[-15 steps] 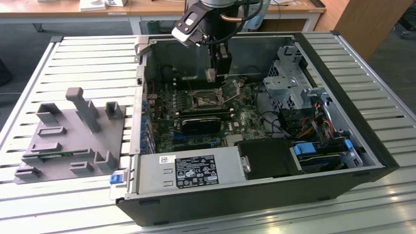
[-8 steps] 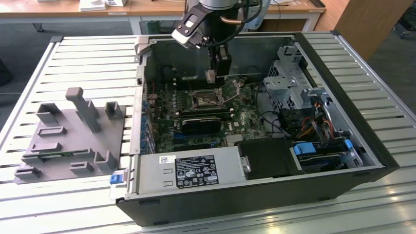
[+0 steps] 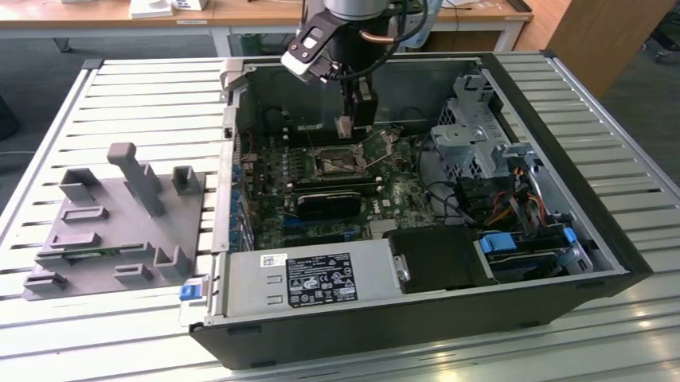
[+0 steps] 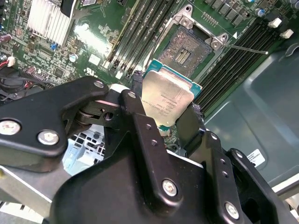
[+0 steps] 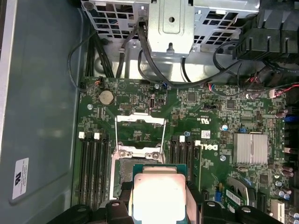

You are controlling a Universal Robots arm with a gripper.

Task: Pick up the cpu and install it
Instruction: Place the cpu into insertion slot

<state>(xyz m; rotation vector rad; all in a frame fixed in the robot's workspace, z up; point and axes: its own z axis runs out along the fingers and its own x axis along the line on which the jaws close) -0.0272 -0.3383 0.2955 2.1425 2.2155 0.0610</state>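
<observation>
While poised above the open socket [image 4: 187, 46], grips the cpu [image 4: 167, 93] by opposite edges in the wide-set pincer [image 4: 164, 106], inside the computer case [image 3: 425, 318] toward the tabletop's [image 3: 127, 87] far edge. Judged past pickup, short of seating in that socket.

We find print in several places, though little of it reads cleanly. In the exterior view a large black label [image 3: 318, 280] with white symbols and fine lines covers the top of the power supply [image 3: 242, 288], with a small sticker [image 3: 273, 259] just beside it. In the first wrist view a white sticker [image 5: 18, 178] sits on the grey case wall [image 5: 42, 93], and a white logo [image 5: 207, 151] is printed on the green motherboard [image 5: 196, 109]. In the second wrist view faint lines of lettering cross the cpu [image 4: 164, 99] lid, too fine to make out.
</observation>
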